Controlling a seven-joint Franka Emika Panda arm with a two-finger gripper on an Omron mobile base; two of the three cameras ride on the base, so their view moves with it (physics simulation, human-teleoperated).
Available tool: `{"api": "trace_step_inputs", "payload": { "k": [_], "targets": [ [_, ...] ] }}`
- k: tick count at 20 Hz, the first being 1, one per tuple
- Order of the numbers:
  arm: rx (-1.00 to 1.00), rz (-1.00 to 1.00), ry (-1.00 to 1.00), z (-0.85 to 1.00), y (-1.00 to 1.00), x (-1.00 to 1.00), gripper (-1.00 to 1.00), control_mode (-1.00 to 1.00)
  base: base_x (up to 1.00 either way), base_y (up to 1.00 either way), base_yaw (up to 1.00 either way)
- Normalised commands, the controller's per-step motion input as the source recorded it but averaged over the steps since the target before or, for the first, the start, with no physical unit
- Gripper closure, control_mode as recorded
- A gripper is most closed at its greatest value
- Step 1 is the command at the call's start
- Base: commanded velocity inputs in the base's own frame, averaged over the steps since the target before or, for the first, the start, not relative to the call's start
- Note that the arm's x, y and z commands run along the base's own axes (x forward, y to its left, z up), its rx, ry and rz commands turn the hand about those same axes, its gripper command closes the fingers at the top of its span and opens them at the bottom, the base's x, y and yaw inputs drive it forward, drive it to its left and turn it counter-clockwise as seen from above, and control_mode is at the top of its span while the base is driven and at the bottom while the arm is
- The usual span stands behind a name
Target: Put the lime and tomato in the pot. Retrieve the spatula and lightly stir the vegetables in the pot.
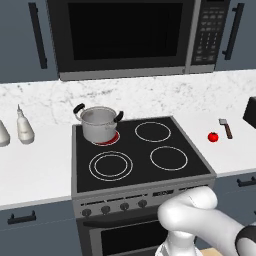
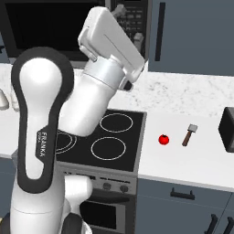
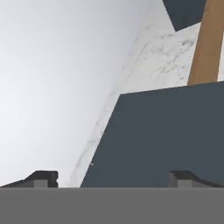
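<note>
The pot (image 1: 100,124) stands on the far left burner of the stove (image 1: 175,172), and nothing can be made out inside it. The tomato (image 1: 213,136) lies on the white bench (image 1: 35,167) to the right of the stove, with the spatula (image 1: 225,128) just beside it on the right, handle pointing toward the near edge. No lime can be made out on the bench.

The arm is folded up high in front of the microwave (image 1: 125,35), its hand well above the stove. In the hand view the end effector (image 3: 113,178) shows two dark tips set wide apart with nothing between them, so it is released and empty, looking at cabinet fronts and marble wall.

The first step, loading the pot, appears not yet done. The next move likely calls for swinging the hand down and right over the tomato, then descending with the tips straddling the small round ball, which could roll if nudged.
</note>
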Motion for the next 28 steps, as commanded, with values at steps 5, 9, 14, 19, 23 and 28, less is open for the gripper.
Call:
{"api": "trace_step_inputs", "payload": {
  "k": [5,9,14,19,23,28],
  "targets": [
    [-0.23,0.11,-0.20,0.64,-0.01,-0.34,-1.00,-1.00,0.00,0.00,0.00],
    [0.36,0.05,0.24,0.05,0.04,-0.23,-1.00,-1.00,0.00,0.00,0.00],
    [-0.60,0.25,0.32,0.02,0.17,-0.54,-1.00,-1.00,0.00,0.00,0.00],
    [-0.93,0.29,0.26,0.53,0.11,-0.62,-1.00,-1.00,0.00,0.00,0.00],
    [-0.87,0.24,0.22,0.76,0.00,-0.68,-1.00,-1.00,0.00,0.00,0.00],
    [-0.76,0.18,0.83,-0.13,0.00,-0.43,-1.00,-1.00,0.00,0.00,0.00]
  ]
}}
